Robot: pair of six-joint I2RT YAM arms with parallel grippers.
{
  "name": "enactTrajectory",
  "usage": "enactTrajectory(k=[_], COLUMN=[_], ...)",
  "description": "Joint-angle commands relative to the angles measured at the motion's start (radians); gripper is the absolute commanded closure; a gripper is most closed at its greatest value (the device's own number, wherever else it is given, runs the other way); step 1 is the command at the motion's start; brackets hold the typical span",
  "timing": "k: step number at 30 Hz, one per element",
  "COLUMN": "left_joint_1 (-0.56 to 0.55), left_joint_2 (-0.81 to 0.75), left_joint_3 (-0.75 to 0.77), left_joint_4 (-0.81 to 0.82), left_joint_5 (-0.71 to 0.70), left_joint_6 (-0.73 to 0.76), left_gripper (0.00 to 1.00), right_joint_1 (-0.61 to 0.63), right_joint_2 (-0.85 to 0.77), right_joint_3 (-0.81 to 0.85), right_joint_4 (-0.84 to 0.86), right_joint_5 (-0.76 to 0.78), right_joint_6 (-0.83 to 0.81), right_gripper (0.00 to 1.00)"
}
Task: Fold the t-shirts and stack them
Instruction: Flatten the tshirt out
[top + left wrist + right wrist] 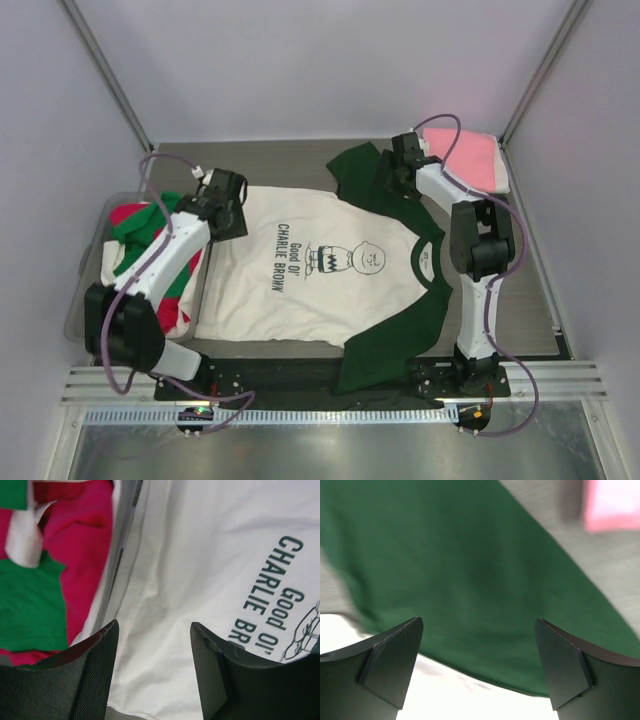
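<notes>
A cream-white t-shirt (320, 270) with dark green sleeves and black lettering lies spread flat on the table. My left gripper (228, 205) is open above its far left corner beside the tub; the left wrist view shows cream cloth (165, 605) between the open fingers. My right gripper (393, 175) is open above the far dark green sleeve (358, 170); the right wrist view shows green cloth (470, 580) under the open fingers. A folded pink t-shirt (470, 160) lies at the far right. Red, green and white t-shirts (140, 240) fill the tub.
A clear plastic tub (85, 290) stands at the left, its wall (122, 555) close to my left fingers. White walls enclose the table. A metal rail (320, 385) runs along the near edge by the arm bases.
</notes>
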Motion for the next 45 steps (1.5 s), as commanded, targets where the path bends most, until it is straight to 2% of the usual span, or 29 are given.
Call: enactTrajectory(k=[1,8,12,14,17,18,21,24,26,28,32,35,38,39,41,42,44,45], left_joint_1=[-0.001,0.001,0.031,0.044,0.064,0.073,0.087,0.096,0.096,0.09,0.053,0.022,0.021,0.019,0.021,0.021,0.019,0.019], left_joint_2=[0.188,0.54,0.715,0.788,0.871,0.893,0.969,1.025,1.02,0.948,0.739,0.542,0.33,0.271,0.116,0.073,-0.059,-0.096], left_joint_3=[0.139,0.354,0.481,0.539,0.619,0.663,0.752,0.855,0.897,0.903,0.827,0.693,0.488,0.366,0.241,0.121,0.005,-0.1], left_joint_4=[0.057,0.1,0.089,0.091,0.088,0.085,0.068,0.043,0.02,0.017,0.008,-0.001,0.014,0.028,0.042,0.051,0.063,0.078], left_joint_5=[0.079,0.122,0.149,0.171,0.191,0.195,0.22,0.261,0.269,0.277,0.225,0.211,0.202,0.199,0.189,0.183,0.194,0.203], left_joint_6=[-0.066,-0.107,-0.11,-0.113,-0.113,-0.118,-0.127,-0.132,-0.13,-0.129,-0.127,-0.145,-0.188,-0.202,-0.222,-0.25,-0.279,-0.312], left_gripper=[0.4,0.4,0.41,0.41,0.41,0.41,0.41,0.41,0.41,0.4,0.36,0.36,0.36,0.36,0.36,0.36,0.36,0.36], right_joint_1=[0.007,0.016,0.015,0.007,-0.011,-0.016,-0.036,-0.046,-0.047,-0.043,-0.014,0.024,0.07,0.082,0.125,0.144,0.191,0.205], right_joint_2=[0.006,0.138,0.258,0.321,0.451,0.523,0.611,0.634,0.558,0.478,0.283,0.169,-0.022,-0.134,-0.249,-0.359,-0.488,-0.542], right_joint_3=[0.031,0.148,0.263,0.371,0.557,0.667,0.874,0.942,0.903,0.803,0.752,0.691,0.514,0.388,0.247,0.096,-0.071,-0.223], right_joint_4=[-0.124,-0.225,-0.26,-0.275,-0.311,-0.323,-0.335,-0.303,-0.222,-0.156,-0.113,-0.114,-0.119,-0.121,-0.134,-0.14,-0.145,-0.151], right_joint_5=[0.143,0.227,0.218,0.219,0.223,0.223,0.212,0.233,0.218,0.154,0.109,0.1,0.123,0.156,0.187,0.225,0.252,0.274], right_joint_6=[-0.06,-0.135,-0.145,-0.142,-0.137,-0.137,-0.125,-0.123,-0.129,-0.155,-0.201,-0.208,-0.188,-0.181,-0.143,-0.117,-0.067,0.008], right_gripper=[0.0,0.0,0.0,0.0,0.0,0.0,0.0,0.0,0.0,0.0,0.0,0.0,0.0,0.0,0.0,0.0,0.0,0.0])
